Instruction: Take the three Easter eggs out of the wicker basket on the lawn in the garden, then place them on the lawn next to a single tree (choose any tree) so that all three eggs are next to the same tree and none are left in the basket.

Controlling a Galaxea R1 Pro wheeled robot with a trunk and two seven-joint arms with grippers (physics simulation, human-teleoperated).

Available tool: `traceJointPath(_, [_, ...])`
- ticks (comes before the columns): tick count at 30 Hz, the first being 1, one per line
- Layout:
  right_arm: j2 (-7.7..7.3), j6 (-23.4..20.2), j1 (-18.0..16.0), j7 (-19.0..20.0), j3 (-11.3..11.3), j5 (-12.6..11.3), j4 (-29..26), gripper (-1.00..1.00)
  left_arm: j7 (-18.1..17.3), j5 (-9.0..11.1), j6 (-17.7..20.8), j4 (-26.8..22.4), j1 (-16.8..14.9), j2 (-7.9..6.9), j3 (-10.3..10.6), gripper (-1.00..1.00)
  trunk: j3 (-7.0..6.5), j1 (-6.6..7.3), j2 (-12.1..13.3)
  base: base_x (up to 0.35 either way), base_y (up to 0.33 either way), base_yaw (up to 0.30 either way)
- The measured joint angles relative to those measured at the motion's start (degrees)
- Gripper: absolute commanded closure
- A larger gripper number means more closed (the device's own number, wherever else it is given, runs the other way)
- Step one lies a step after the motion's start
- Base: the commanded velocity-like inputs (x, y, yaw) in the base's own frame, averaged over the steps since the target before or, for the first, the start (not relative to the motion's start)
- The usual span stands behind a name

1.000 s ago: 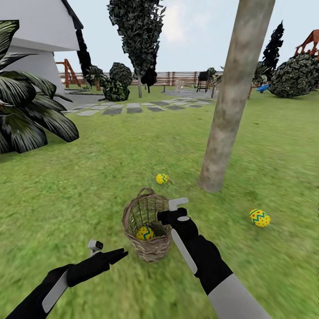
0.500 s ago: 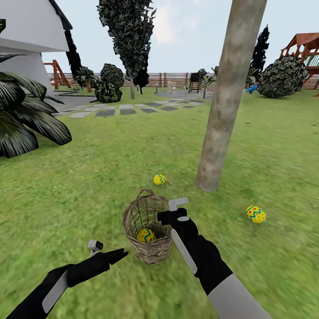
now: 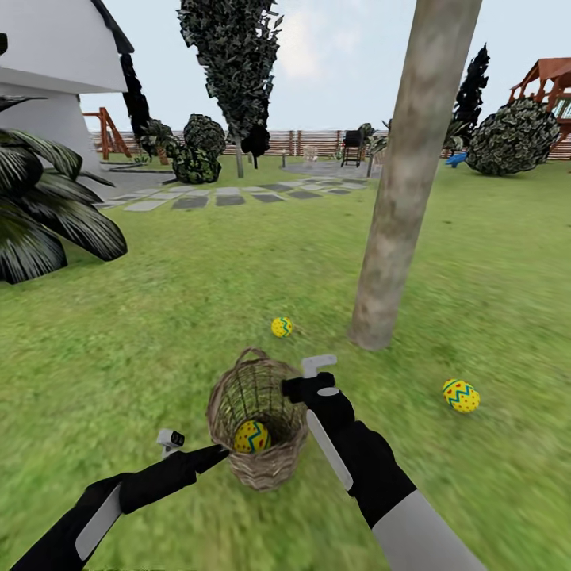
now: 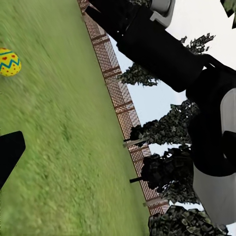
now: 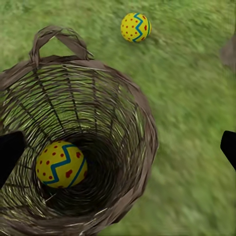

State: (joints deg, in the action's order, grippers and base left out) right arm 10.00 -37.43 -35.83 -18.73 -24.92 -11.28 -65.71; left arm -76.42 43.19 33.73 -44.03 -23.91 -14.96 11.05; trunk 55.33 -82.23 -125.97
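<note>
The wicker basket (image 3: pixel 266 468) stands on the lawn (image 3: pixel 159 333) just in front of me, with one Easter egg (image 3: pixel 251 436) inside it. My right gripper (image 3: pixel 295 388) hangs open over the basket's rim; its wrist view looks down into the basket (image 5: pixel 137 113) at that egg (image 5: pixel 61 164). A second egg (image 3: pixel 281 327) lies on the grass left of the tree (image 3: pixel 400 206), also seen from the right wrist (image 5: pixel 135 26). A third egg (image 3: pixel 461 395) lies right of the trunk. My left gripper (image 3: pixel 212 455) is open, its tips at the basket's near-left wall.
A dark palm (image 3: pixel 40 214) spreads at the left. Stepping stones (image 3: pixel 230 200), a cypress (image 3: pixel 234 63), shrubs (image 3: pixel 511 135) and the slat fence (image 3: pixel 317 141) lie far behind. In the left wrist view, the right arm (image 4: pixel 162 49) crosses, with an egg (image 4: pixel 9 62) on grass.
The whole view has shifted: the basket now sits slightly lower and to the left, closer to me. Both arms hold the same pose. The left fingertips now reach the basket's wall.
</note>
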Motion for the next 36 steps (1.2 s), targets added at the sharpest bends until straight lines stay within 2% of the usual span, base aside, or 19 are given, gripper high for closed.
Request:
traceJointPath(7, [0.00, 0.0, 0.0, 0.0, -0.1, 0.1, 0.1, -1.00, 0.0, 0.0, 0.0, 0.0, 0.0, 0.00, 0.0, -1.00, 0.00, 0.00, 0.0, 0.130, -0.237, 0.276])
traceJointPath(14, [0.00, -0.1, 0.0, 0.1, -0.2, 0.2, 0.6, -1.00, 0.0, 0.0, 0.0, 0.0, 0.0, 0.00, 0.0, -1.00, 0.00, -0.02, 0.0, -0.030, -0.240, 0.283])
traceJointPath(20, [0.00, -2.3, 0.0, 0.3, -0.3, 0.1, 2.7, -1.00, 0.0, 0.0, 0.0, 0.1, 0.0, 0.01, 0.0, -1.00, 0.00, -0.01, 0.0, -0.024, -0.029, 0.109])
traceJointPath(28, [0.00, -2.5, 0.0, 0.3, -0.3, 0.1, 2.8, -1.00, 0.0, 0.0, 0.0, 0.1, 0.0, -0.07, -0.2, -1.00, 0.00, -0.01, 0.0, 0.000, 0.000, 0.027])
traceJointPath(36, [0.00, -2.5, 0.0, 0.3, -0.3, 0.2, 3.3, -1.00, 0.2, -0.1, 0.0, 0.1, 0.0, -0.09, -0.4, -1.00, -0.05, -0.01, 0.0, 0.000, -0.117, 0.248])
